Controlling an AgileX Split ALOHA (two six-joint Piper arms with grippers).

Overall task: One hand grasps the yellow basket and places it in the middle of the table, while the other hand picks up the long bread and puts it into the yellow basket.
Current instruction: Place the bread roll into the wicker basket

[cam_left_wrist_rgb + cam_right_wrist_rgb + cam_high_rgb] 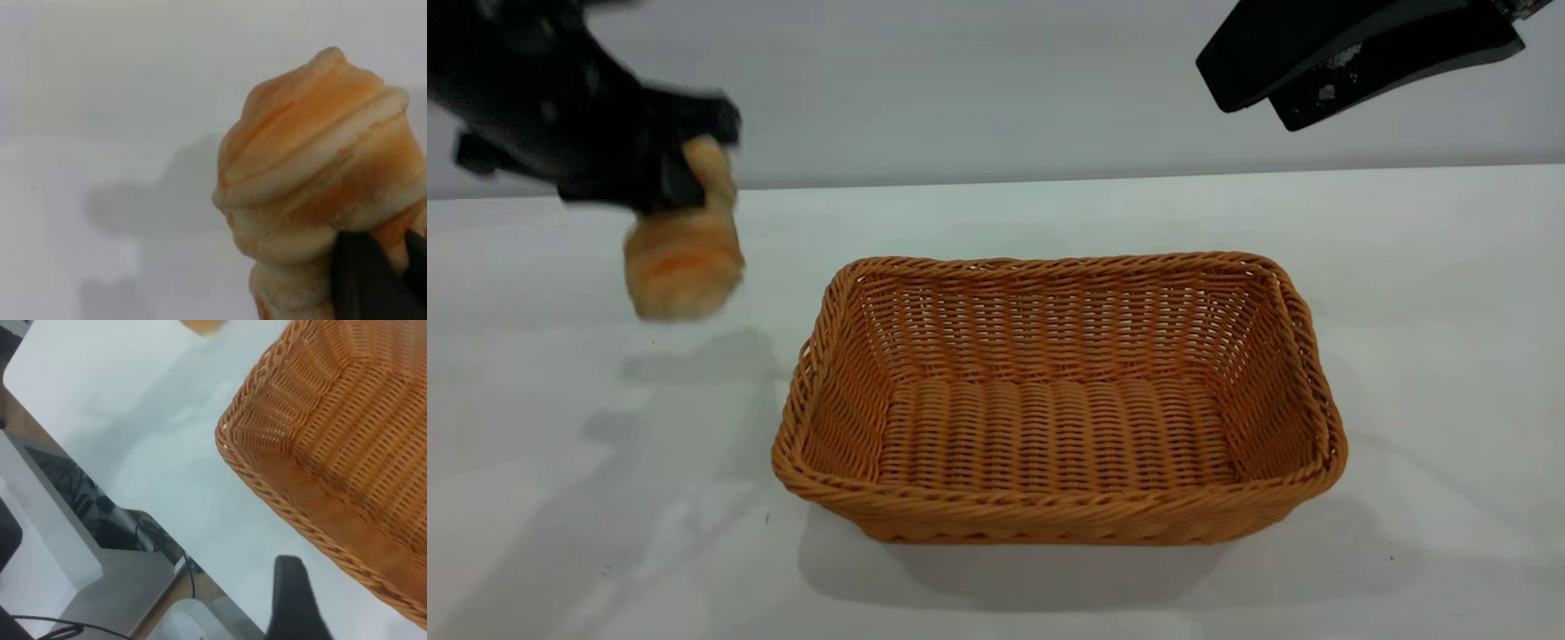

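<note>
The yellow basket [1060,400] stands with nothing in it near the middle of the white table [1449,293]; one of its corners shows in the right wrist view [333,440]. My left gripper [685,178] hangs in the air left of the basket, above the table, shut on the long bread [683,258]. The striped bread [320,173] fills the left wrist view, with a dark finger [363,280] pressed against it. My right gripper [1249,93] is raised high at the back right, above and behind the basket, open and holding nothing. Only one of its fingers [293,600] shows in its wrist view.
Bare tabletop lies all round the basket. The table's edge [127,493] runs close by in the right wrist view, with cables and a grey frame [87,520] below it. A pale wall stands behind the table.
</note>
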